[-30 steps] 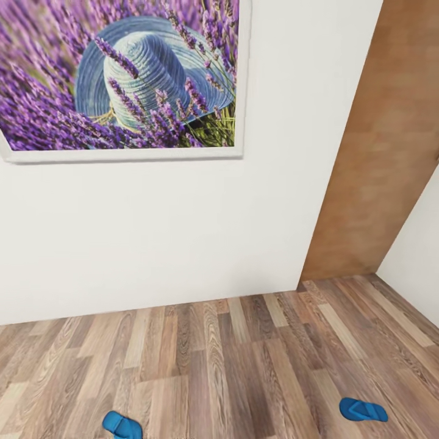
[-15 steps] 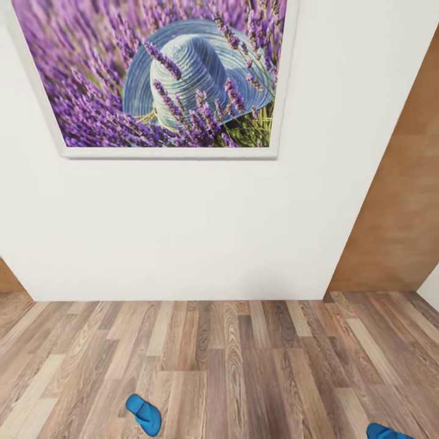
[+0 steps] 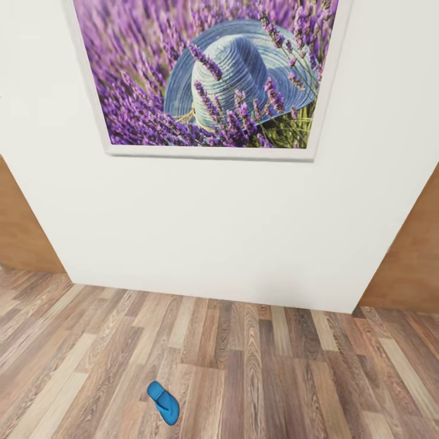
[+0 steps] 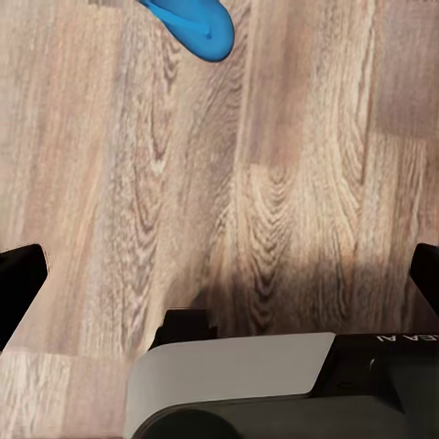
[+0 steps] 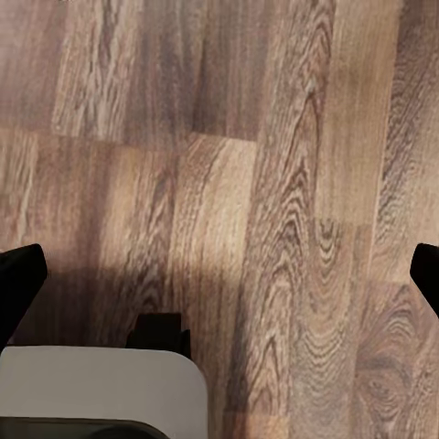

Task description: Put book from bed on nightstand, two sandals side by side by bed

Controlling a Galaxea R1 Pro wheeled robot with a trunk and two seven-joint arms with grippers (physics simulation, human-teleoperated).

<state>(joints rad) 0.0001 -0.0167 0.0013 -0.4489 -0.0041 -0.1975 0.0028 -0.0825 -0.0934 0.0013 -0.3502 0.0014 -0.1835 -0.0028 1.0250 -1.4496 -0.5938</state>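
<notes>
One blue sandal [image 3: 163,402] lies on the brown wood-plank floor [image 3: 262,372], a short way out from the white wall. The same sandal [image 4: 194,22] shows in the left wrist view, on the floor well beyond my left gripper [image 4: 224,274]. That gripper is open, its dark fingers [image 4: 20,279] spread wide over bare planks. My right gripper [image 5: 224,274] is open too, with only floor between its fingers [image 5: 18,279]. The book, the bed and the nightstand are out of view.
A white wall [image 3: 207,231] carries a large framed picture of lavender and a blue hat [image 3: 213,73]. Brown wooden panels stand at the wall's left end [image 3: 21,231] and right end [image 3: 411,262]. A white and dark part of my own body [image 4: 247,384] sits under the left wrist.
The whole picture has slid to the right, so the camera has turned left. The sandal at the right has left the frame. The other one now sits nearer the middle.
</notes>
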